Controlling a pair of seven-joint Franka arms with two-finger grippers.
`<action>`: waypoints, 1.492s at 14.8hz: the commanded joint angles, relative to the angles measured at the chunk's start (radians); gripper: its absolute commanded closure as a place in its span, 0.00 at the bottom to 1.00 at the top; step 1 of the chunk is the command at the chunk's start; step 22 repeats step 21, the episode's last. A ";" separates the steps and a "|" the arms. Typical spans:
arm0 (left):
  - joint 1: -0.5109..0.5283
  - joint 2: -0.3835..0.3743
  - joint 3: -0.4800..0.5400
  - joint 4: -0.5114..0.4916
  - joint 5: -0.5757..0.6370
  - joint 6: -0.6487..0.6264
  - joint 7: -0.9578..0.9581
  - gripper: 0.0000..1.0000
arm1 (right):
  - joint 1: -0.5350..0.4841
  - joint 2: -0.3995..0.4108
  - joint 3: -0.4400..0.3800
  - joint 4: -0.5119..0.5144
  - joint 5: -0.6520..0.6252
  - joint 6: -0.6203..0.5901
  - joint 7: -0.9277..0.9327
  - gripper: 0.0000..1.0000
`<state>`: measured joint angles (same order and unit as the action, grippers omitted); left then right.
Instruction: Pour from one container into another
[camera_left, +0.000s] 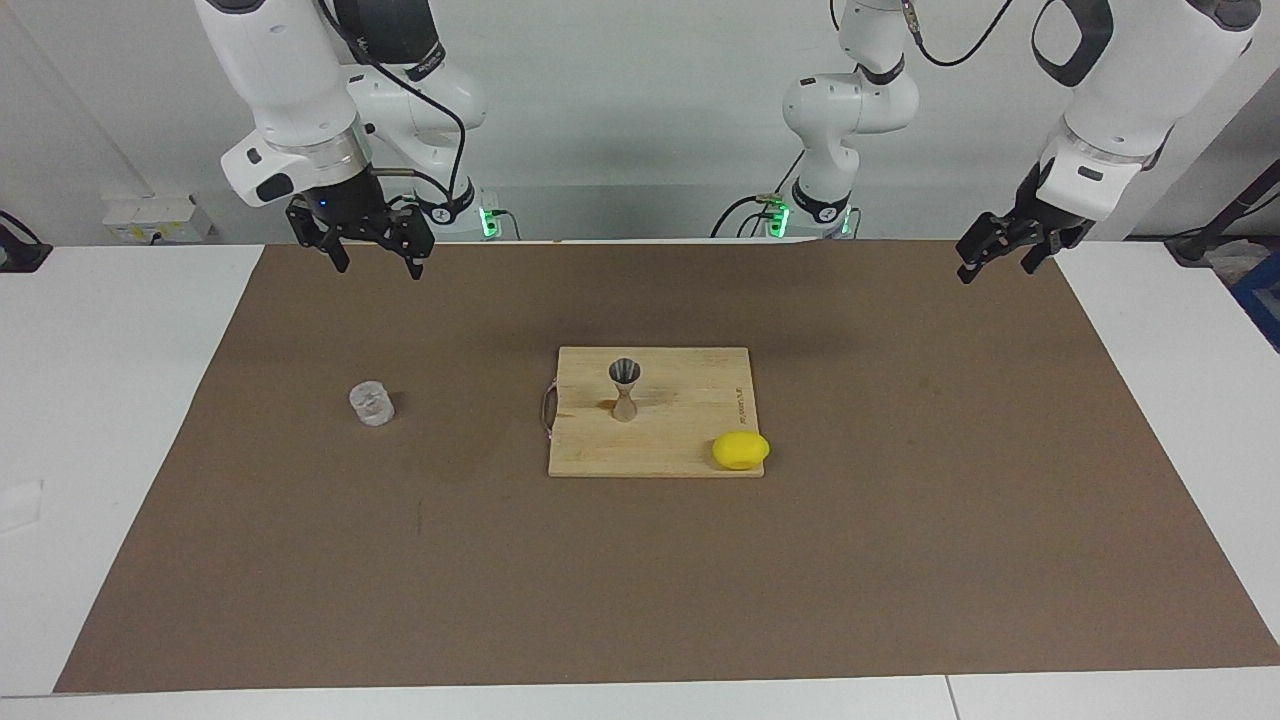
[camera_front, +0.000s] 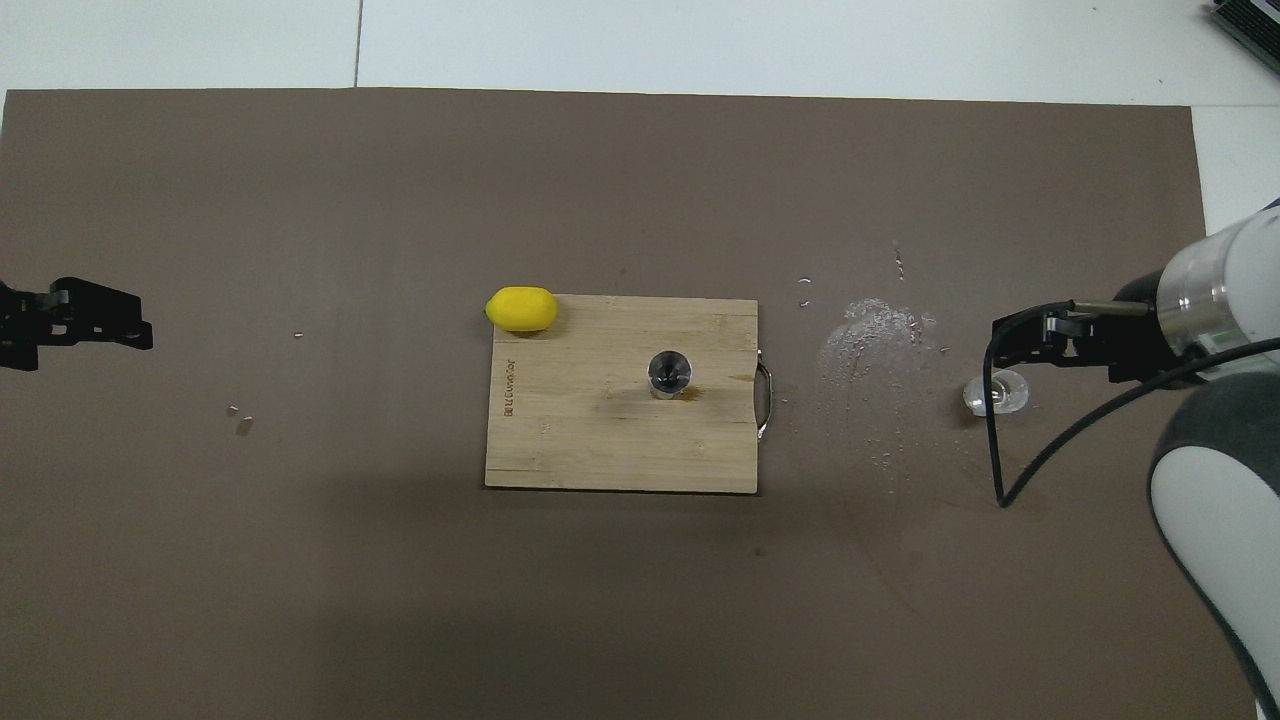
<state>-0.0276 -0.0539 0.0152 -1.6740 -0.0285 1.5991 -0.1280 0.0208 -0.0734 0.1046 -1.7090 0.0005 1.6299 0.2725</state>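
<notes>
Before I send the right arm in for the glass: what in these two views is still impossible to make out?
- Glass tumbler: its contents can't be read in either view; in the overhead view the right arm's black cable crosses its rim.
- Jigger: how full its top cup is, too small in both views.
- Left gripper: cut off by the overhead view's edge.

A short line of dark lettering is running along one edge of the wooden cutting board (camera_front: 560, 440), at the left arm's end, but it is showing too small to read.
</notes>
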 joint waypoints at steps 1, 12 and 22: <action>-0.017 -0.023 0.008 -0.016 0.018 0.002 -0.018 0.00 | -0.015 -0.002 0.003 -0.001 -0.022 0.015 -0.047 0.00; -0.025 -0.026 0.003 -0.023 0.019 -0.002 -0.050 0.00 | -0.010 0.052 0.001 0.072 -0.022 -0.042 -0.081 0.00; -0.051 -0.026 -0.006 -0.023 0.019 0.007 -0.050 0.00 | -0.010 0.050 0.003 0.071 -0.022 -0.044 -0.079 0.00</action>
